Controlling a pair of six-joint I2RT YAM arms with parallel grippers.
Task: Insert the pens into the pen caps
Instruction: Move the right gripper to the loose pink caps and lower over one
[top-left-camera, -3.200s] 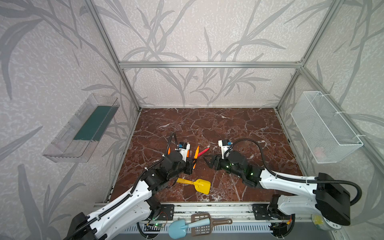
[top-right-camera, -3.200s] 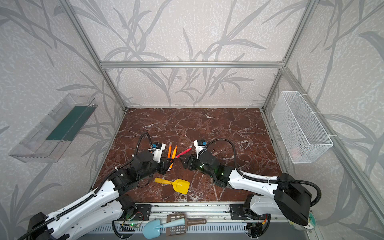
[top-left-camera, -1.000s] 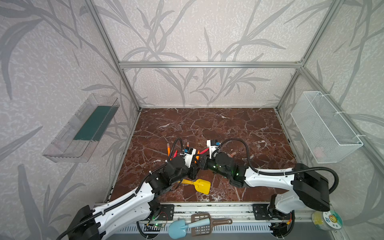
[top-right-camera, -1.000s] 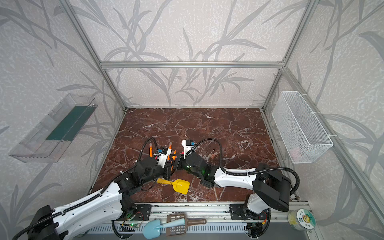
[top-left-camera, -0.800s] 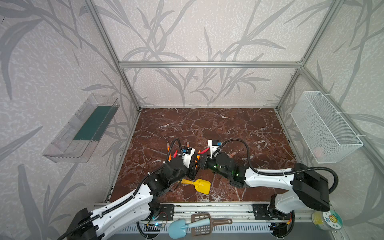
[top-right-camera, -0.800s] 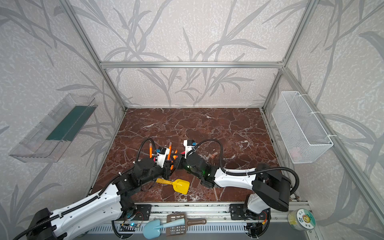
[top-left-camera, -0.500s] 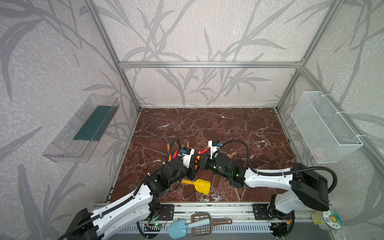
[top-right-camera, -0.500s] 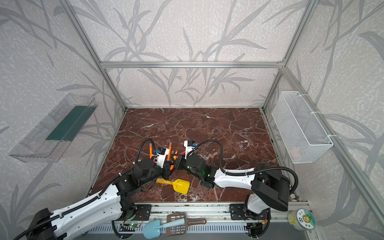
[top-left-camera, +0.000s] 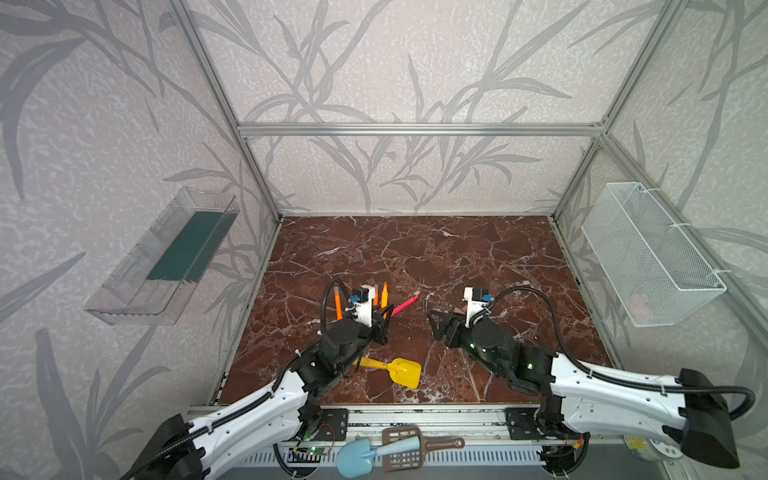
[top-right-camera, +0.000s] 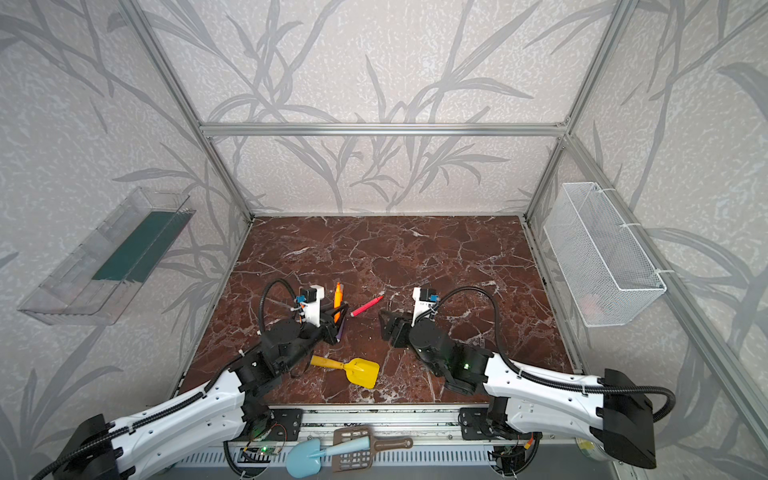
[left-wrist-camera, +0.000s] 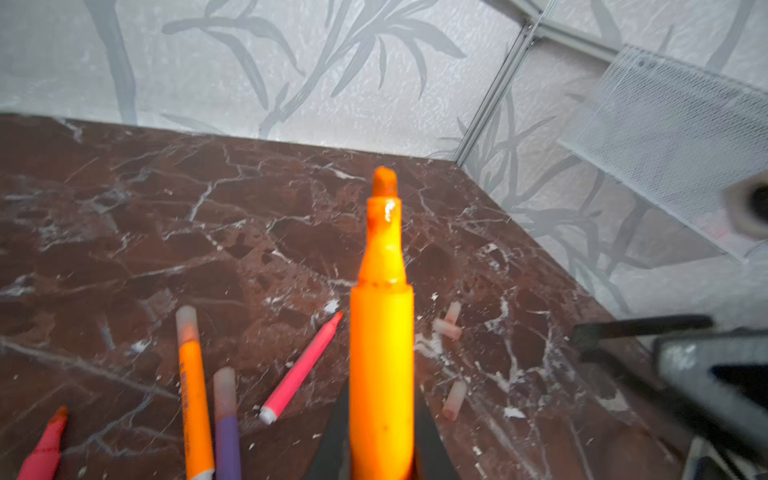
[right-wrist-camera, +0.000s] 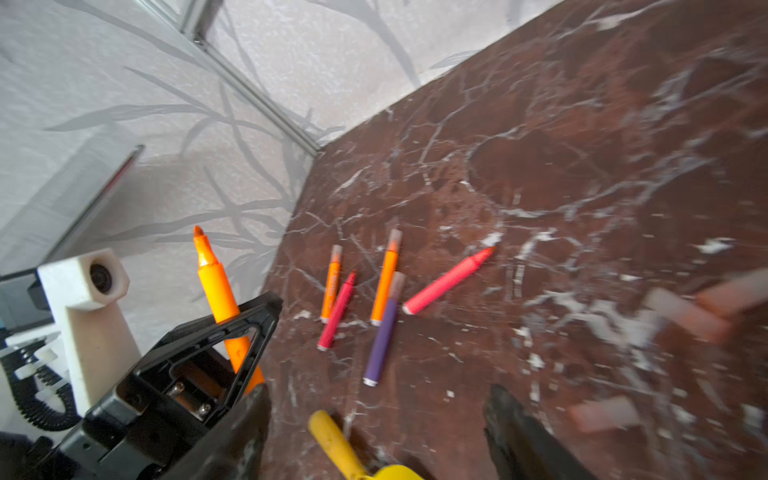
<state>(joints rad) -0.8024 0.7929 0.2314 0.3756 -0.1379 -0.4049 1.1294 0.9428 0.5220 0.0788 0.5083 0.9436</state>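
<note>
Clamping an uncapped orange marker (left-wrist-camera: 381, 353) upright, the left claw (top-left-camera: 384, 318) hovers front-left over the tabletop (top-left-camera: 415, 249); five pens (right-wrist-camera: 384, 278) lie just beyond, three pale caps (left-wrist-camera: 446, 328) near the wide-open, empty right claw (right-wrist-camera: 379, 390), open marble stretching behind.

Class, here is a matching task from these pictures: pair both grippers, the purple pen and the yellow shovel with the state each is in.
Things: 1 left gripper; 2 right gripper; 3 purple pen; 4 yellow shovel.
States: A open, empty; B lying capped on the table; C shut on an uncapped orange pen; D lying nearest the table's front edge.
Pairs: 1-C, 2-A, 3-B, 4-D.
</note>
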